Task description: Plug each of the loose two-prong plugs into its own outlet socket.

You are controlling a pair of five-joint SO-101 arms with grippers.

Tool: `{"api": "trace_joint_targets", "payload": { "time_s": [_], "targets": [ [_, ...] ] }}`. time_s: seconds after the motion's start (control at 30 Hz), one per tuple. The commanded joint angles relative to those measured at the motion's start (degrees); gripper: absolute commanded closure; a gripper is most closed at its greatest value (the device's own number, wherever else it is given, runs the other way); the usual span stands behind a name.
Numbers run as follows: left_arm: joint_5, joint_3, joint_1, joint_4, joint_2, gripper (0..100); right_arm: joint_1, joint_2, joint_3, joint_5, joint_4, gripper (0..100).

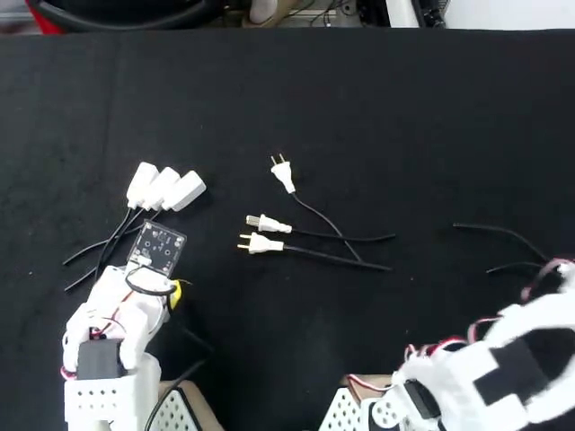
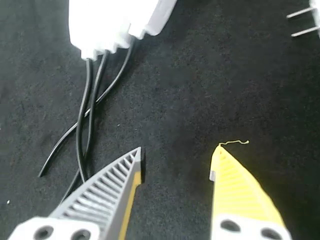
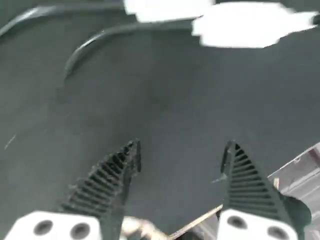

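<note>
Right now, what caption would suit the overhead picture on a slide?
Three loose plugs lie in the middle, three white sockets just beyond the left arm, the right arm apart.

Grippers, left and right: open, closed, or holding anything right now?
Left gripper: open, holding nothing.
Right gripper: open, holding nothing.

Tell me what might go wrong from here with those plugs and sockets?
1. The three sockets lie packed side by side, apparently loose on the black table; pushing a plug in may just slide them away.
2. The cords of the plugs cross each other, so lifting one plug could drag another.
3. The left gripper and the right gripper are open and empty; the small flat-lying plugs may be awkward to pinch straight.
</note>
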Motion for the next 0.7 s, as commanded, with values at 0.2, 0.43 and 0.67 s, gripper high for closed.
{"api": "trace_joint_targets", "payload": {
  "time_s": [0.2, 0.43, 0.67],
  "targets": [
    [-0.5, -0.3, -1.1, 0.6, -0.4, 77, -37.2, -10.2, 9.9, -17.5, 9.8, 74.3],
    [-1.0, 0.6, -1.1, 0.7, -0.4, 77, -64.9, -5.9, 10.6, -39.9, -2.2, 74.3],
    [-5.5, 2.2, -1.1, 0.6, -0.4, 77, -76.6, 3.6, 10.2, -48.5, -20.7, 74.4]
  ]
}}
